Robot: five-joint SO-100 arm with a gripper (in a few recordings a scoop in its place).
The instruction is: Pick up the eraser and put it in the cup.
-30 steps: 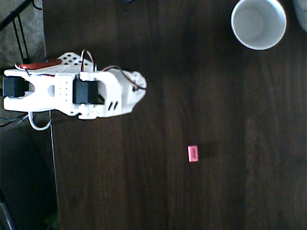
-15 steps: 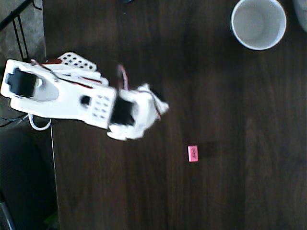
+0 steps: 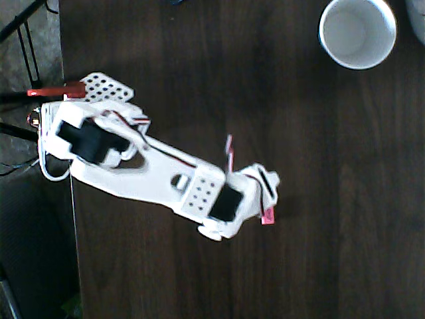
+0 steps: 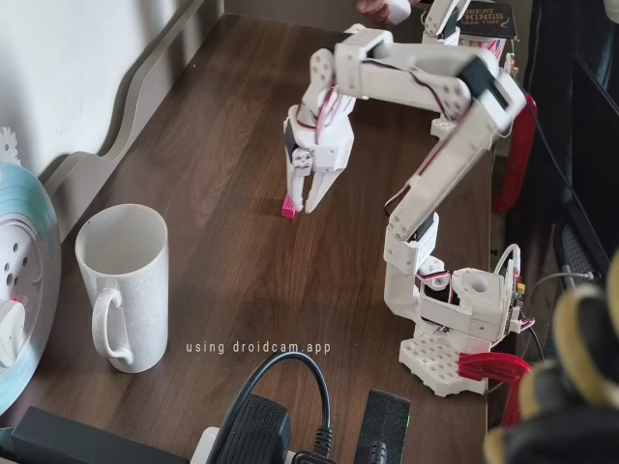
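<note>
Down on the dark, streaky wood-grain worktop [image 4: 222, 232] lies the eraser [image 4: 289, 208], a tiny pink-red block with squared edges. The white plastic claw [image 4: 305, 200] points straight down, its fingers slightly parted, tips touching or just beside the eraser; whether it grips I cannot tell. Well apart stands the cup [image 4: 123, 286], smooth glossy white with a looped handle.

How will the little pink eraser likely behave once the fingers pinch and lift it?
The eraser is a tiny flat-sided block, so it probably won't roll. It looks very light and easy to nudge aside. It is small against the gripper, so an off-centre pinch could let it twist or slip.
</note>
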